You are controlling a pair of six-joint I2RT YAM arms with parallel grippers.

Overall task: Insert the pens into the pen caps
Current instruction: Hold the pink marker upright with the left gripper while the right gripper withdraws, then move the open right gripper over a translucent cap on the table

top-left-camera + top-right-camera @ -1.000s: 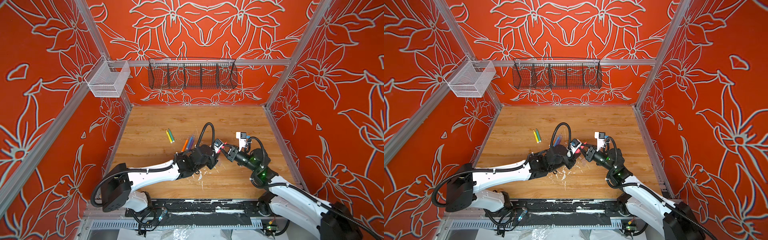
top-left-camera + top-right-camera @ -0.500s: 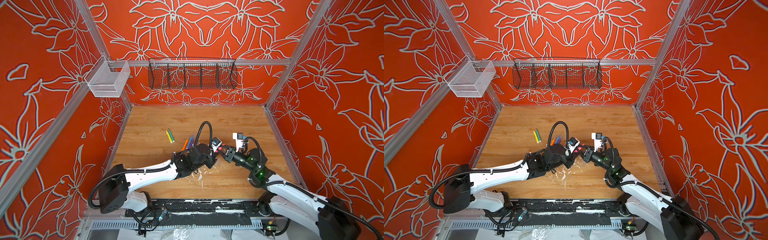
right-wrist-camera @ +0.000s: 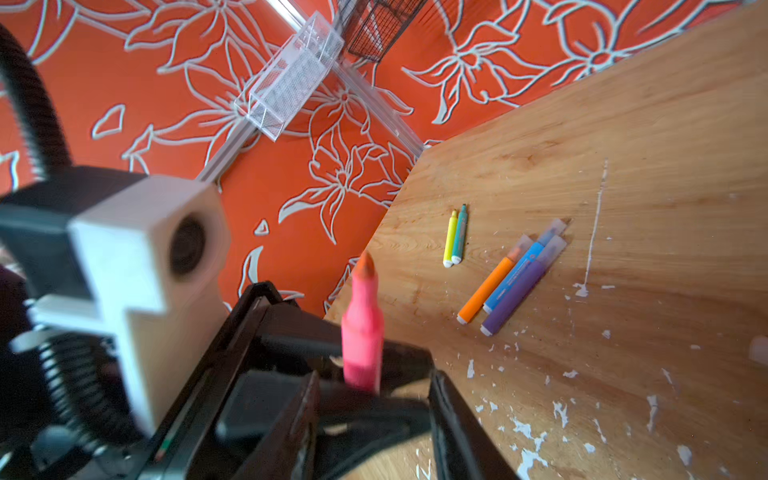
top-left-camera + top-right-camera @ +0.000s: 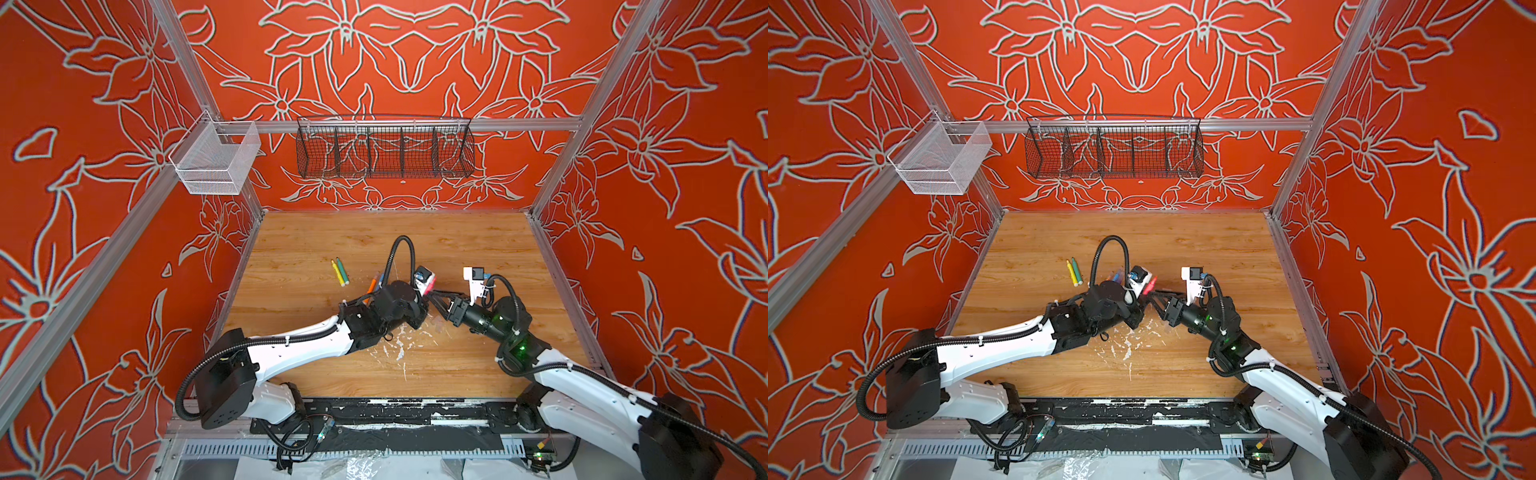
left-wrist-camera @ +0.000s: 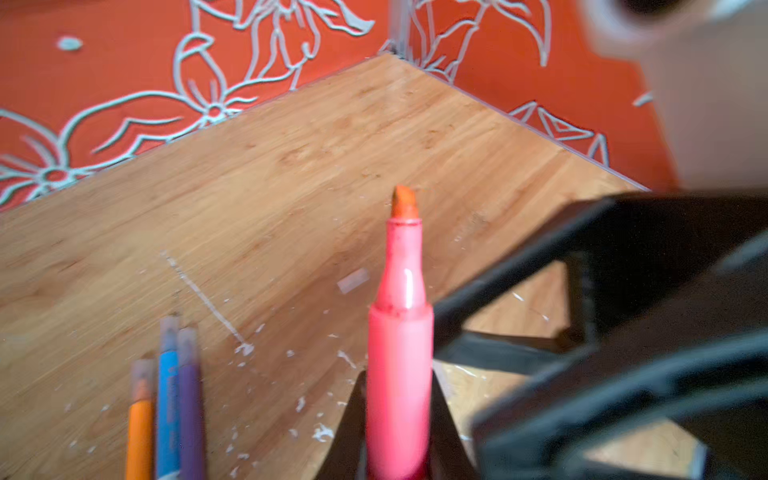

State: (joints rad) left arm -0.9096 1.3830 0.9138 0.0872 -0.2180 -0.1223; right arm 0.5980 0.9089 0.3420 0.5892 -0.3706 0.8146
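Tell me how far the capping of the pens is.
Done: orange pen, blue pen and purple pen lie capped on the table. In hand: the left gripper grips the pink-red pen, tip bare; the right gripper stands open beside it. Left: cap that pen; a loose clear cap lies on the table. Caps on yellow pen and green pen: unclear.

The table (image 4: 478, 245) is smooth light wood with rough white flecks (image 4: 400, 353) at its 6 o'clock side. The pink pen (image 5: 398, 374) is shiny plastic. At 12 o'clock hangs a black metal wire basket (image 4: 384, 149). The pen caps (image 3: 553, 249) are cloudy plastic.
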